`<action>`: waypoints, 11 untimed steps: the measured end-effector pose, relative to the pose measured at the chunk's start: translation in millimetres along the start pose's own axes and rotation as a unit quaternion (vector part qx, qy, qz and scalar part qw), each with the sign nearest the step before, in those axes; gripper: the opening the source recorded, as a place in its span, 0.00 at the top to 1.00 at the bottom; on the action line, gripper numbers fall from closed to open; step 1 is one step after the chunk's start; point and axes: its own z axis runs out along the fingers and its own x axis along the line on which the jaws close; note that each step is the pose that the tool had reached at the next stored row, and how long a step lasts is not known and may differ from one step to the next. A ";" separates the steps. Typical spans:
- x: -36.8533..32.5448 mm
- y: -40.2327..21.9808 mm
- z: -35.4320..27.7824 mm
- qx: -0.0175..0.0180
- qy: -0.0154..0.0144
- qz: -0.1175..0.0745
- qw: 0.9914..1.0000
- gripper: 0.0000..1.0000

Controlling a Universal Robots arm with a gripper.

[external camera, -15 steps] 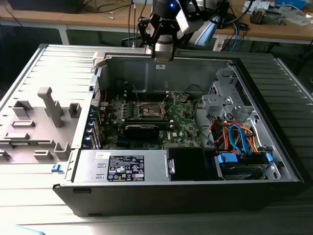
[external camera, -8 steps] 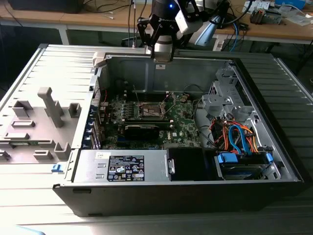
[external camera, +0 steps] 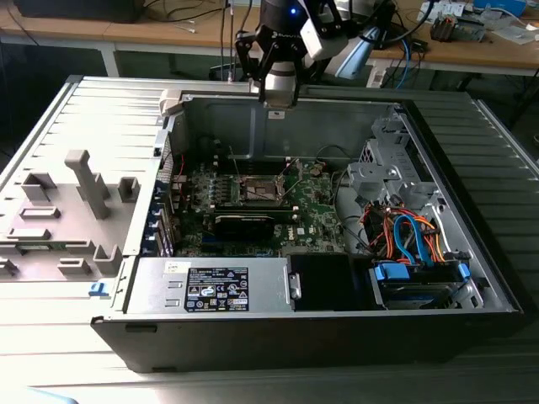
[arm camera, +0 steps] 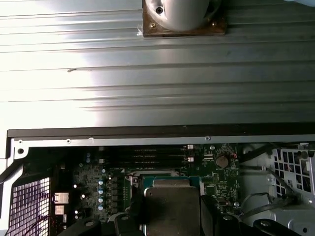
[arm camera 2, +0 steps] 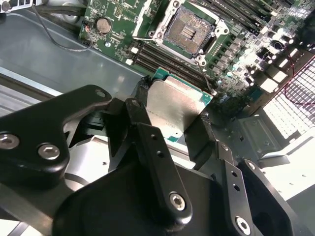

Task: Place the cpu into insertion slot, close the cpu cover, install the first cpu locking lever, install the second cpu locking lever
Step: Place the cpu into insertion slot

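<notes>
My gripper (arm camera 2: 173, 105) is shut on the cpu (arm camera 2: 174, 103), a flat silvery square with a green edge, pinched between two black fingers (arm camera 2: 135, 115). It hangs well above the board, off to one side of the insertion slot (arm camera 2: 189, 30). The slot is a dark square socket that lies uncovered with its contacts showing. The first wrist view has the cpu (arm camera: 172, 206) in the gripper (arm camera: 172, 216) over the green board. In the exterior view the gripper (external camera: 279, 93) hovers above the case's back wall, with the insertion slot (external camera: 261, 188) below and nearer. I cannot make out the cpu cover.
A round coin battery (arm camera 2: 103, 24) sits near the socket. A long black heatsink block (external camera: 244, 223) lies just in front of it. The power supply (external camera: 210, 286) fills the case front, and a drive cage with coloured cables (external camera: 413, 236) is at the exterior view's right.
</notes>
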 end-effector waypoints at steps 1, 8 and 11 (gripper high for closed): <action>0.2 -0.4 0.1 0.000 0.000 0.000 1.000 0.45; 0.9 -2.0 0.7 0.000 0.000 0.000 1.000 0.45; 1.1 -2.1 1.1 0.000 0.000 0.000 1.000 0.45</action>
